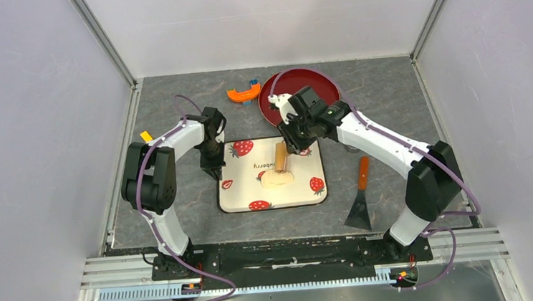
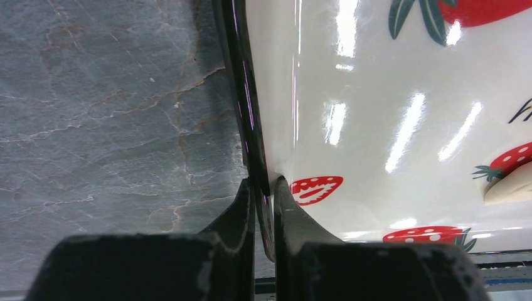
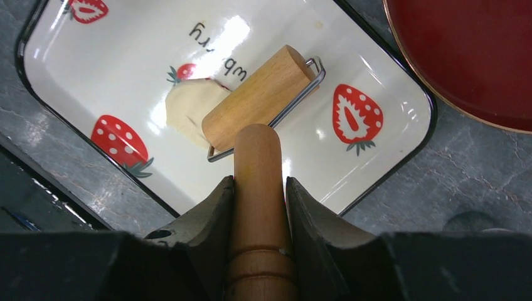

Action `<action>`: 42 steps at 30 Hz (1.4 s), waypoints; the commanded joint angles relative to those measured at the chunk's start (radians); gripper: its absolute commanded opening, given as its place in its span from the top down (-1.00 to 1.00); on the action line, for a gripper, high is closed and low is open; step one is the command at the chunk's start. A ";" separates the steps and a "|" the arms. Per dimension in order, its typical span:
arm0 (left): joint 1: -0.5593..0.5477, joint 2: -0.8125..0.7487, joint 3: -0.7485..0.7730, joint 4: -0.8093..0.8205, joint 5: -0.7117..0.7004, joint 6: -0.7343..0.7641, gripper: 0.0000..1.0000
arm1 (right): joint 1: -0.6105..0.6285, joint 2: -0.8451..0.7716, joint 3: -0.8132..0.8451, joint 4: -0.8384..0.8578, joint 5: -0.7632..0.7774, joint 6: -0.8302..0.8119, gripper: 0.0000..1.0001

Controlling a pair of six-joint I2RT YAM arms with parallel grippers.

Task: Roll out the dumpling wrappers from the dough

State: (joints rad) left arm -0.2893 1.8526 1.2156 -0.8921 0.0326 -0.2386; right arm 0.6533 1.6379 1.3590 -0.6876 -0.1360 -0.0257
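Left fingers (image 2: 238, 216) pinch the tray (image 2: 241, 94) at its edge; right fingers (image 3: 210, 216) clamp the roller (image 3: 260, 97) on dough (image 3: 187, 106).

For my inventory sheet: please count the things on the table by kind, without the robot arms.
Dishes: 2 (strawberry tray, red plate)
Tools: 3 (wooden roller, scraper, orange curved tool)
Dough piece: 1
Small yellow block: 1
Round clear object: 1
Total: 8

Light: bright and even, from overhead; the top view is sharp throughout.
Glare: long white streaks on the glossy tray (image 2: 376, 125) in the left wrist view, a smaller patch in the right wrist view.
Shadows: soft and short on the tabletop (image 1: 373, 84) under the arms.
Focus: left pincer (image 2: 264, 194) and right pincer (image 3: 258, 188) dark at the lower edges; roller handle (image 3: 257, 157) slightly soft near the lens.
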 commanded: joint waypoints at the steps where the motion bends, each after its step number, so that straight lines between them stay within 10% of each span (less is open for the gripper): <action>1: -0.041 0.065 -0.031 0.068 0.024 0.001 0.96 | 0.017 0.008 0.073 0.084 -0.058 0.023 1.00; 42: -0.054 0.058 -0.044 0.065 0.027 0.005 0.96 | 0.083 0.221 -0.119 0.127 -0.133 0.025 1.00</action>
State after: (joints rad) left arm -0.2947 1.8526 1.2156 -0.8921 0.0257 -0.2386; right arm 0.7097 1.7386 1.3216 -0.5156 -0.2962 0.0120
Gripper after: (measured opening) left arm 0.123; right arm 0.343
